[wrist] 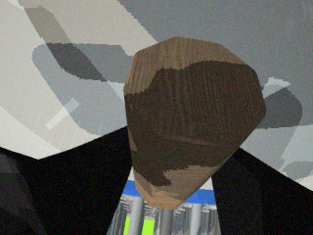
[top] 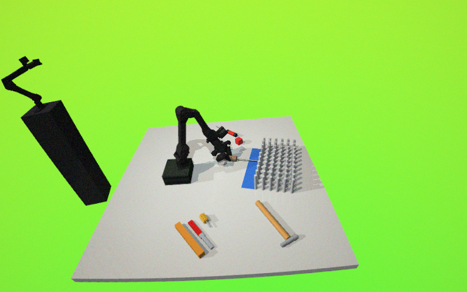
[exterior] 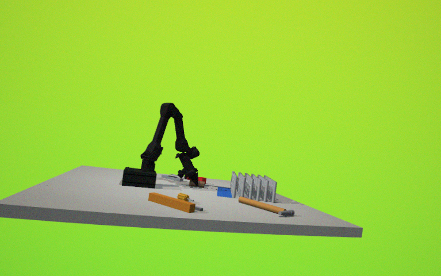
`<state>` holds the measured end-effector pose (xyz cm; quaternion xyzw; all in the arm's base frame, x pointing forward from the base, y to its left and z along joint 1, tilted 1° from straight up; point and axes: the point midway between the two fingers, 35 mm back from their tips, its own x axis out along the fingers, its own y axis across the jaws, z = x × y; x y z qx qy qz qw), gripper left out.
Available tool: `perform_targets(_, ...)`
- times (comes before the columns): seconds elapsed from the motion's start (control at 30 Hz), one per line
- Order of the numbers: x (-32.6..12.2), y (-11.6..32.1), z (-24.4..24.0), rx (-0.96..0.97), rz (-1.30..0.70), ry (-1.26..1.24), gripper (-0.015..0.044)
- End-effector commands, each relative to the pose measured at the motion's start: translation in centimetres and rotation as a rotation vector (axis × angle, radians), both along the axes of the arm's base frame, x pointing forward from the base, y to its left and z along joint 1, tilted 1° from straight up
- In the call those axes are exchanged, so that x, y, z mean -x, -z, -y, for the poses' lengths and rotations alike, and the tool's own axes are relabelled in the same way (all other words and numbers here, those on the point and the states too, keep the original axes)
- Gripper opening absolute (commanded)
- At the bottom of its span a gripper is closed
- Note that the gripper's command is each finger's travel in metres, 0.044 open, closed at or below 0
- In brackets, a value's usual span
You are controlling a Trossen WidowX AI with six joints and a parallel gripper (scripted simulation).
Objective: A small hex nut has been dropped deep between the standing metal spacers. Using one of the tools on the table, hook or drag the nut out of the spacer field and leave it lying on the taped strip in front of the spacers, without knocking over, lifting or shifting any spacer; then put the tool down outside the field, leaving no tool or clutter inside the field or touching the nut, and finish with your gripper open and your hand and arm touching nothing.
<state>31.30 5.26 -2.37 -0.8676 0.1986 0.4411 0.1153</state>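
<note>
My gripper (top: 229, 158) (exterior: 196, 183) (wrist: 175, 139) is shut on a tool's brown wooden handle (top: 233, 158) (wrist: 196, 98), low over the table in front of the field. The tool's thin metal shaft (top: 246, 159) points across the blue taped strip (top: 249, 177) (exterior: 224, 192) (wrist: 201, 197) to the front row of spacers. Its tip is too small to make out. The grey spacers (top: 291, 185) (exterior: 233, 185) (wrist: 136, 215) stand upright in rows behind the strip. The hex nut cannot be made out in any view.
A red block (top: 238, 140) lies beyond the gripper, near a red-and-black item (top: 231, 132). A hammer (top: 273, 219) (exterior: 261, 204) lies at the near right. An orange bar (top: 189, 239) (exterior: 171, 202), a red-and-grey tool (top: 195, 227) and a yellow-handled tool (top: 203, 218) (exterior: 182, 196) lie at the near left.
</note>
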Motion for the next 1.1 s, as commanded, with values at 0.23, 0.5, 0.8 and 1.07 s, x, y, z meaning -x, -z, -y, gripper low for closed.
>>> perform_targets(0.23, 0.9, 0.0, -0.4, 0.001, 0.002, 0.006, 0.0)
perform_targets(0.5, 1.4, 0.0, -0.6, 0.001, 0.001, 0.006, 0.0)
perform_targets(0.8, 1.7, -0.1, -0.8, 0.001, 0.001, 0.006, 0.0)
perform_targets(1.07, 1.6, -0.6, -0.7, 0.0, 0.001, 0.006, 0.0)
